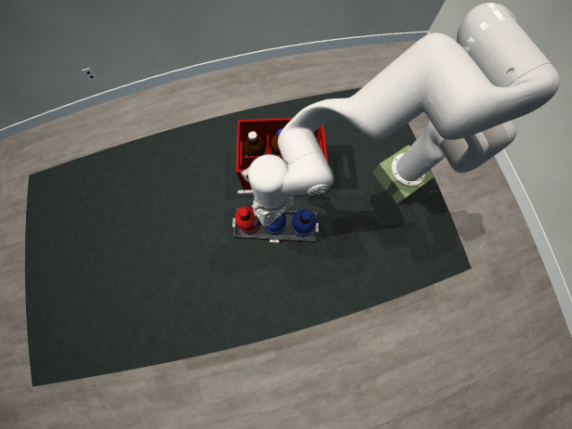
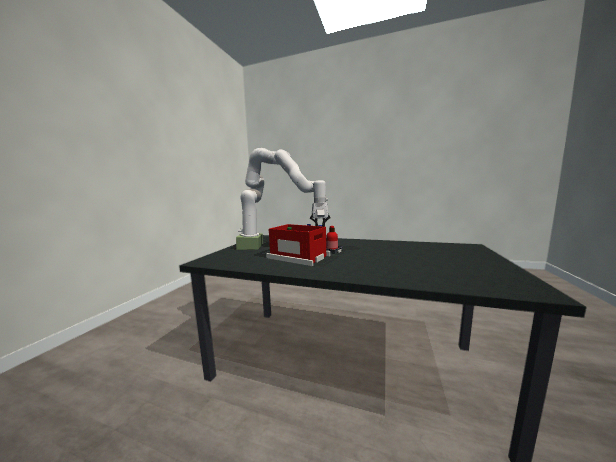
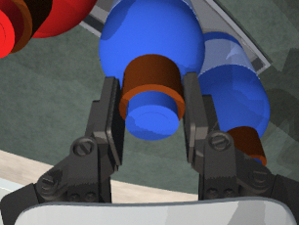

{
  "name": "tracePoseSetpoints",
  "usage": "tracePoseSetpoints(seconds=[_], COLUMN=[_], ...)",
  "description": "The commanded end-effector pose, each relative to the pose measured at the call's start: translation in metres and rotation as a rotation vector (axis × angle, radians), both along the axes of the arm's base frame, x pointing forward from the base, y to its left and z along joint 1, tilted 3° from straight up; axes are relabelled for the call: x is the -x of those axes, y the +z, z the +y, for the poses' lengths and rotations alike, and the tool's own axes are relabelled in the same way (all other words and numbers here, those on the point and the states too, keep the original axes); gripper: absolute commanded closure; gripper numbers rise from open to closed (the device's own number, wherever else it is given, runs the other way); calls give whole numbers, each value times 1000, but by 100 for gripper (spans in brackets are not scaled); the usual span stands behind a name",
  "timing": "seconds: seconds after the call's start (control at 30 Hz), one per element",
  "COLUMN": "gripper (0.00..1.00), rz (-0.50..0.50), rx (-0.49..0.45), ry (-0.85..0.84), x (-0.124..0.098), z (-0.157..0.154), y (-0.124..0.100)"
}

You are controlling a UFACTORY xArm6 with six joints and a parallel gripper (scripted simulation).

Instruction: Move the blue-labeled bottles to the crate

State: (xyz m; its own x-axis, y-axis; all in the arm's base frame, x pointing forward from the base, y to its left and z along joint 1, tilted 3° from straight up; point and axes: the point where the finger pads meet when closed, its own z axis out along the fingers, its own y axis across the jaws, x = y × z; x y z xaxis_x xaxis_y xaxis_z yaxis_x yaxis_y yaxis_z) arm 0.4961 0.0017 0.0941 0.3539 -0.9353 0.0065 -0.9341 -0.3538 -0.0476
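While the middle blue bottle (image 1: 276, 225) (image 3: 151, 39) stands upright in the tray (image 1: 292, 240) (image 2: 339, 247), the gripper (image 1: 270, 216) (image 2: 320, 223) (image 3: 151, 93) is closed on its brown neck, one finger on each side. The end blue bottle (image 1: 304, 224) (image 3: 234, 98) and the red bottle (image 1: 246, 221) (image 2: 332, 240) (image 3: 64, 17) stand upright at opposite ends of the tray. Beside the tray, the crate (image 1: 239, 149) (image 2: 320, 244) contains a white-capped brown bottle (image 1: 253, 145); the arm partly covers its other cells. Tray and crate rest on the table (image 1: 139, 279) (image 2: 425, 270).
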Motion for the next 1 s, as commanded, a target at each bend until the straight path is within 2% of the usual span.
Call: tracePoseSetpoints(seconds=[0.0, 0.97], gripper=[100, 100], rz=[-5, -5], rx=[0, 0], ry=[0, 0], x=[-1, -1], z=[0, 0], y=[2, 5])
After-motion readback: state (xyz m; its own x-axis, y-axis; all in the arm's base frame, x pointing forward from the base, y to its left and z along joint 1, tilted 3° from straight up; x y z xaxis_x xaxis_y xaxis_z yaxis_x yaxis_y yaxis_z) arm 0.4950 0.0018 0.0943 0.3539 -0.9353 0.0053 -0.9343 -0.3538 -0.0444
